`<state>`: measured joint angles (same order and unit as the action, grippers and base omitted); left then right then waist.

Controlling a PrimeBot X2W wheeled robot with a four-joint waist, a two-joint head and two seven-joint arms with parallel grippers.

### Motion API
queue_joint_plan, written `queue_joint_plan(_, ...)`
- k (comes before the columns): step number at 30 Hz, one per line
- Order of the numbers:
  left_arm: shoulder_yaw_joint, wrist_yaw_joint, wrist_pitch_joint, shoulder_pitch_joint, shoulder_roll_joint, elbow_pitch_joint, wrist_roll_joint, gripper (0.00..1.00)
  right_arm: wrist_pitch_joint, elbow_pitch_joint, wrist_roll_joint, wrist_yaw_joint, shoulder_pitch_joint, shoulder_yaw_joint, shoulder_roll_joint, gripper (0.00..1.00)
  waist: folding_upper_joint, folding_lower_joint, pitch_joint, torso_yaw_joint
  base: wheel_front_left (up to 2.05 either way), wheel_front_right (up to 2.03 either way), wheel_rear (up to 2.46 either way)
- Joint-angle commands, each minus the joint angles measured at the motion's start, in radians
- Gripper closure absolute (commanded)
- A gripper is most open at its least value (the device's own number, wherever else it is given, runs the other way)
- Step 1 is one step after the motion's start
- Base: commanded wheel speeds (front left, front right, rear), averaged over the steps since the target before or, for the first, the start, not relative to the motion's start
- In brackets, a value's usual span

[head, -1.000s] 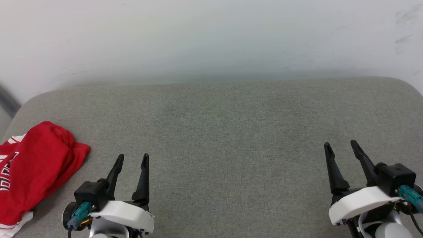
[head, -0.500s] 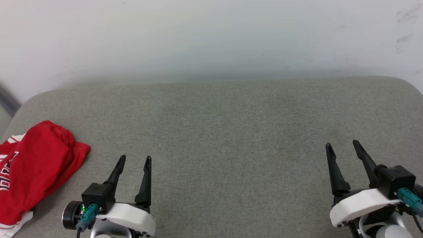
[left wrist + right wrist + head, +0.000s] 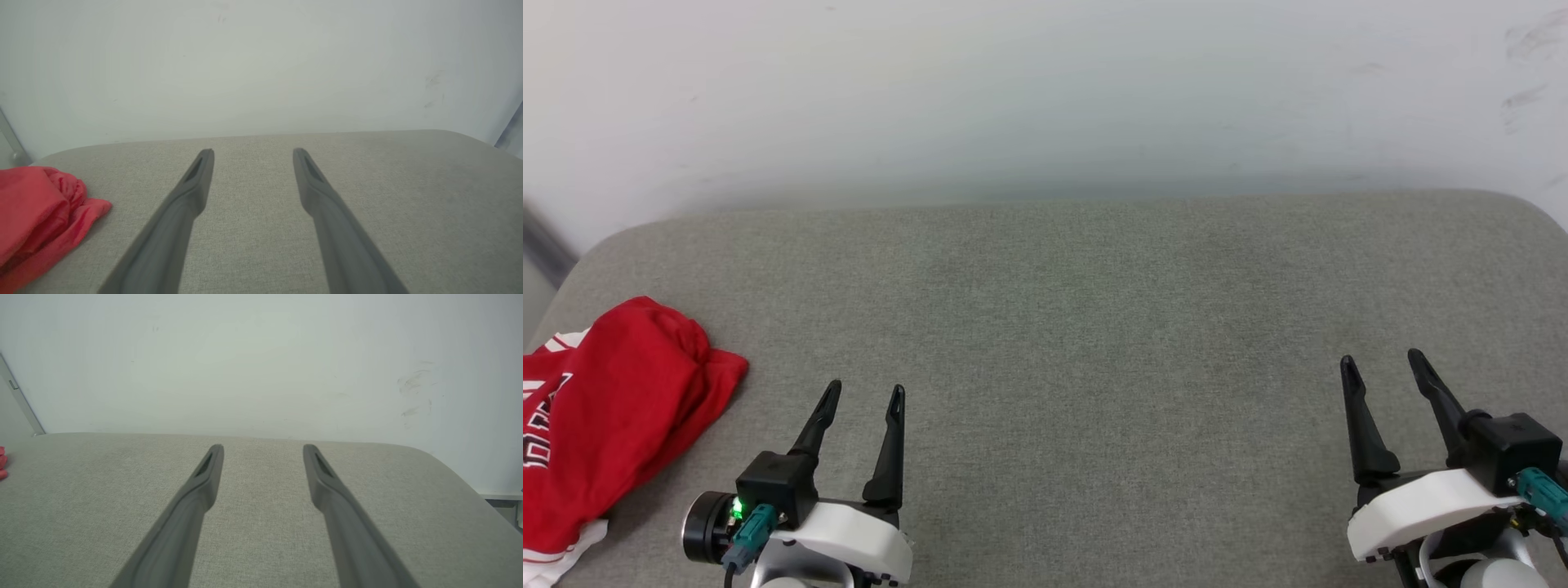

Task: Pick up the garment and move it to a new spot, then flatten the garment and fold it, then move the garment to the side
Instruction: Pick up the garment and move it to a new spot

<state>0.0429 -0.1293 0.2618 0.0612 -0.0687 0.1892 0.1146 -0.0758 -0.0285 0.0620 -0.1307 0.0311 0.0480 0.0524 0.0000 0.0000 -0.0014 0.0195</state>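
Head cam's catching the garment (image 3: 613, 425) lying crumpled at the grey cushion's (image 3: 1078, 327) far-left edge, black lettering & white striped trim showing. L wrist cam's getting plain red folds. Left gripper (image 3: 864, 396) is hovering near it, fingers spread wide, gripping nothing. Right gripper (image 3: 1380, 366), well apart, is gaping too, empty.

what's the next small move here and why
Probably swing the left end effector left toward the red top. The top lies crumpled and untouched at the left edge of the grey cushion, and that end effector is open, empty and nearer than the right end effector.
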Motion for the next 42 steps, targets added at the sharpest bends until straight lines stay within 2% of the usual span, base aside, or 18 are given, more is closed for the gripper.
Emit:
queue_joint_plan(1,-0.001,-0.002,0.004,0.008,-0.002,0.004,0.005,0.0,-0.006,-0.002,0.005,0.0,-0.008,0.003,-0.003,0.0,0.0,0.0,0.0,0.004,0.0,0.0,0.0)
queue_joint_plan(7,0.0,-0.002,0.004,0.013,-0.003,0.01,0.011,0.0,-0.002,0.002,-0.003,0.0,-0.005,0.0,-0.003,0.0,0.0,0.0,-0.002,0.031,0.0,0.0,0.0)
queue_joint_plan(13,-0.005,-0.001,0.004,0.023,-0.003,0.014,0.008,0.0,0.009,0.017,-0.012,0.0,-0.004,-0.027,-0.003,0.0,0.0,0.0,-0.005,0.092,0.0,0.0,0.0)
queue_joint_plan(24,-0.04,0.001,0.003,0.02,-0.008,0.011,-0.004,0.0,0.017,0.011,-0.005,0.0,0.021,-0.122,-0.003,0.0,0.0,0.0,-0.01,0.301,0.0,0.0,0.0)
queue_joint_plan(33,-0.073,0.005,0.003,-0.001,-0.006,0.006,-0.012,0.0,0.011,-0.001,-0.011,0.0,0.035,-0.153,-0.003,0.0,0.0,0.0,-0.015,0.49,0.0,0.0,0.0)
queue_joint_plan(42,-0.163,0.03,0.004,-0.044,0.002,-0.063,0.005,0.0,0.035,-0.025,-0.025,0.0,0.13,-0.224,-0.001,0.0,0.0,0.0,0.044,0.523,0.0,0.0,0.0)
